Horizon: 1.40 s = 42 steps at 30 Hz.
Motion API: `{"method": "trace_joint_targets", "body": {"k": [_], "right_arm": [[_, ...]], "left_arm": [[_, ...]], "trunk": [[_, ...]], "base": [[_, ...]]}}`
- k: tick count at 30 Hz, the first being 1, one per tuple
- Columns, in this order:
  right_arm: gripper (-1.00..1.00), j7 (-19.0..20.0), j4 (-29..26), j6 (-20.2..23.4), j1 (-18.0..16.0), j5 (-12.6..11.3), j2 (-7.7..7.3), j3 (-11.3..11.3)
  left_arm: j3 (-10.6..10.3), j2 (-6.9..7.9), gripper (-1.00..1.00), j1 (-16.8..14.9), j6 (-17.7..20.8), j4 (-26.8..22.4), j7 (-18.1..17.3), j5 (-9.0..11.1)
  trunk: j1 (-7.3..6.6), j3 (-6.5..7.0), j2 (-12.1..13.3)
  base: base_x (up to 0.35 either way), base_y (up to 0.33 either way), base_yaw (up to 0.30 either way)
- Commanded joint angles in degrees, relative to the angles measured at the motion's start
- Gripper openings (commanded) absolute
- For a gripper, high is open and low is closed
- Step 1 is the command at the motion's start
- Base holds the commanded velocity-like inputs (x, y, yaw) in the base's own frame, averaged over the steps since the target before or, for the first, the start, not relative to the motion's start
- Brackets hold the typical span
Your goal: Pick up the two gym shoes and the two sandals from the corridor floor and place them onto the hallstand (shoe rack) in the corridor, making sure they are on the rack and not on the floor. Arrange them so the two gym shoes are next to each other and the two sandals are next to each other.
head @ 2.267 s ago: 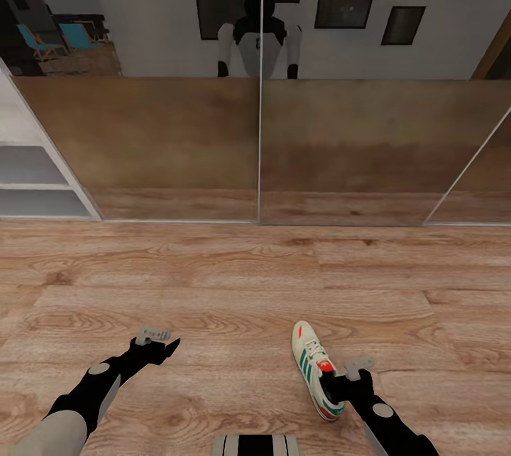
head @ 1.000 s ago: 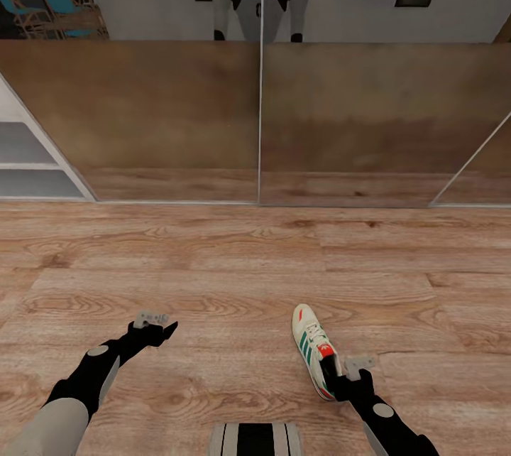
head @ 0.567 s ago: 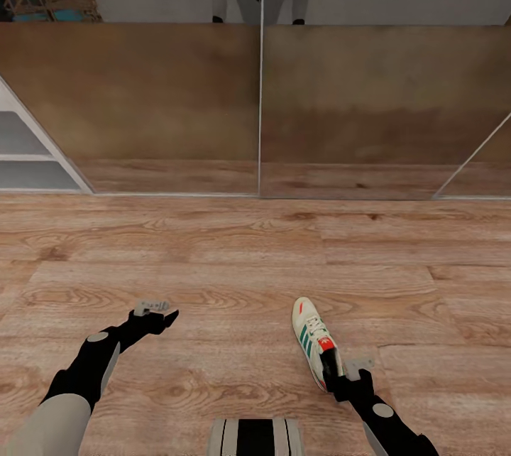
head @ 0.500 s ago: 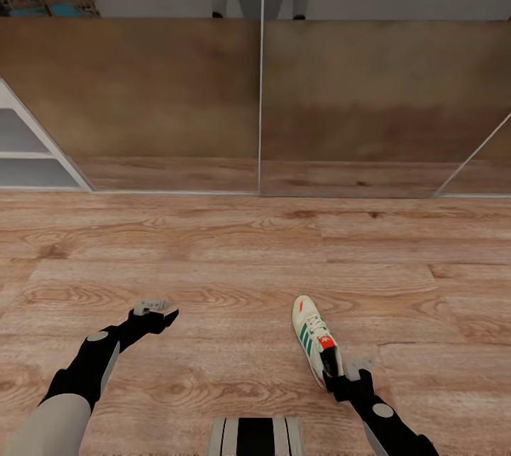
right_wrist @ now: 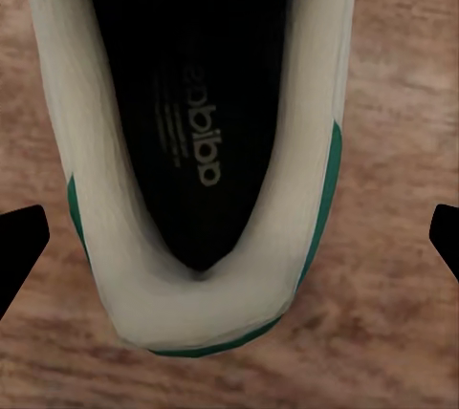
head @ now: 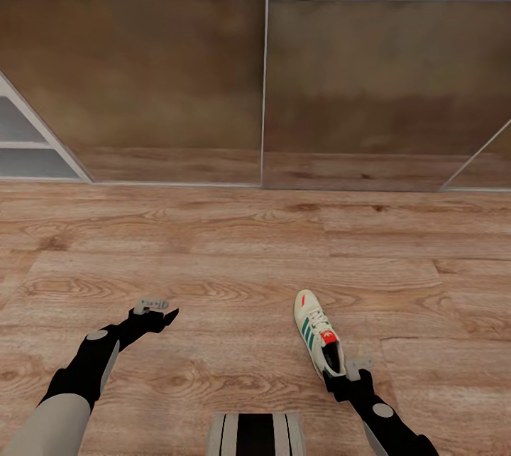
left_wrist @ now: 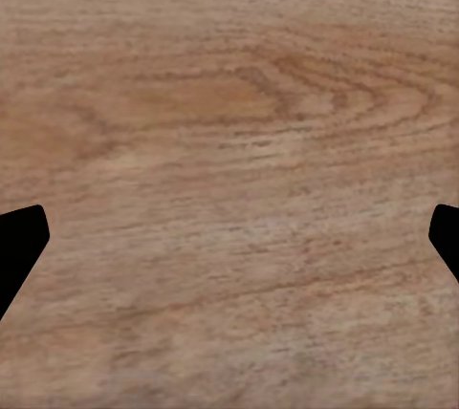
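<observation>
The corridor floor (head: 213,257) is spreading in warm wood planks up to a mirrored sliding door (head: 262,87), and a white corner of the hallstand (head: 28,150) is showing at the far left, well apart from the shoe. One gym shoe (head: 318,334) is lying on the floor just ahead of the right gripper (head: 353,371), its long axis running away from the robot and leaning slightly left, toe towards the mirror, heel nearest the arm.

In the right wrist view the shoe's heel opening (right_wrist: 196,113) is sitting between the spread fingertips, so those jaws are standing open around the heel, not yet closed. The left gripper (head: 152,307) is hanging low over bare floor, jaws likewise open and empty.

The shoe is probably light, with a stiff sole and a soft, yielding upper; the padded heel collar looks like the firmest place to pinch.
</observation>
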Motion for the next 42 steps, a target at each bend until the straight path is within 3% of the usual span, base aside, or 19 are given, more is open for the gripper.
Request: {"method": "trace_joint_targets", "body": {"k": [1,5,37,38,42], "right_arm": [[1.0,-0.03,0.03,-0.16,-0.02,0.43,-0.03,0.13],[1.0,-0.04,0.03,-0.16,-0.02,0.43,-0.03,0.13],[1.0,-0.09,0.03,-0.16,-0.02,0.43,-0.04,0.17],[-1.0,-0.09,0.03,-0.16,-0.02,0.43,-0.03,0.14],[-1.0,-0.09,0.03,-0.16,-0.02,0.43,-0.1,0.13]], "left_arm": [[0.29,-0.04,1.0,-0.03,0.38,-0.1,-0.45,-0.24],[0.29,0.0,1.0,-0.01,0.38,-0.1,-0.46,-0.24],[0.23,-0.07,1.0,0.13,-0.06,-0.1,-0.54,-0.24],[0.21,-0.07,1.0,0.14,-0.13,-0.1,-0.54,-0.24],[0.16,-0.07,1.0,0.14,-0.21,-0.1,-0.54,-0.24]], "trunk": [[-0.01,-0.04,-0.01],[0.07,-0.72,-0.05],[0.07,-0.78,-0.05],[0.07,-0.78,-0.05],[0.07,-0.78,-0.05]], "base": [[0.0,0.0,0.003],[0.0,0.0,0.001],[0.021,0.005,0.0],[0.021,0.009,0.0],[0.009,0.004,0.0]]}}
